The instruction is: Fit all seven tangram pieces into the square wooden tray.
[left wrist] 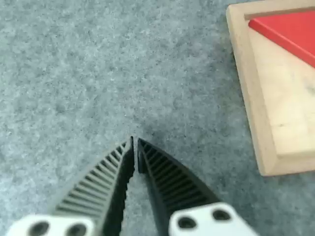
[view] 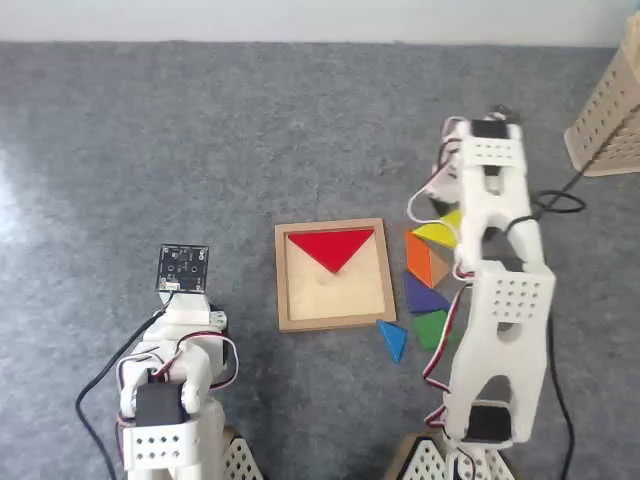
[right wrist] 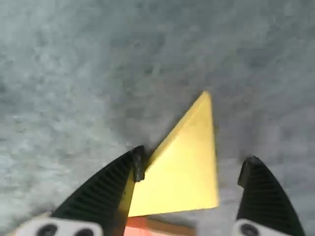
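Right gripper [right wrist: 194,155], yellow triangle [right wrist: 184,172], grey carpet [view: 150,130]

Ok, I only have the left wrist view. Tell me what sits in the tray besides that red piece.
Observer: Nothing else. The tray holds only the red triangle, against its edge farthest from the arms.
Operator: Locate the loose pieces.
Observer: On the carpet beside the tray, by the right arm: yellow piece, orange piece, purple piece, green piece, blue piece.
Operator: Report the right arm.
Observer: The right end effector is open, a finger on either side of the yellow piece.
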Robot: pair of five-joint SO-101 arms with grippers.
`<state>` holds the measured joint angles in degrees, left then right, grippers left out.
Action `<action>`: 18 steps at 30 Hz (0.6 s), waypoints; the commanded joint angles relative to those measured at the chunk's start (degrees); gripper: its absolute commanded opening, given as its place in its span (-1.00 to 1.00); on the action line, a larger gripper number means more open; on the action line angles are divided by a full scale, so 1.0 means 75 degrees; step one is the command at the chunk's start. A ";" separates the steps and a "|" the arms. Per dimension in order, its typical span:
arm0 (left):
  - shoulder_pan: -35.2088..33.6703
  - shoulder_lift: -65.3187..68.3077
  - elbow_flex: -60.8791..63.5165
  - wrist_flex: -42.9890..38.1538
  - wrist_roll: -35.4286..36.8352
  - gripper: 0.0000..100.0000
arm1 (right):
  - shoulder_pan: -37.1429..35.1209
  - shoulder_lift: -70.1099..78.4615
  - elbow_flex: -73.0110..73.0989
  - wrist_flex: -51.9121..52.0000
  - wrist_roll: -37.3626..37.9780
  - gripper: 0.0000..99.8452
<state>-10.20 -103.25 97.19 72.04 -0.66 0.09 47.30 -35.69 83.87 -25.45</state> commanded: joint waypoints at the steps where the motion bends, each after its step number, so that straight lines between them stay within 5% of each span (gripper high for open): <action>1: -0.0012 -0.0129 -0.0088 0.0035 0.0059 -0.98 | 0.0451 -0.0147 -0.1078 0.0615 0.1043 -0.41; 8: -0.0012 -0.0129 -0.0088 0.0035 0.0059 -0.98 | 0.0416 -0.0111 -0.2192 0.2174 0.1922 -0.41; 18: -0.0012 -0.0129 -0.0088 0.0035 0.0059 -0.98 | -0.0193 -0.0088 -0.1641 0.2104 -0.1172 -0.40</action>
<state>-10.11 -103.25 97.19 72.04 -0.66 -1.32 47.30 -48.09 100.04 -28.97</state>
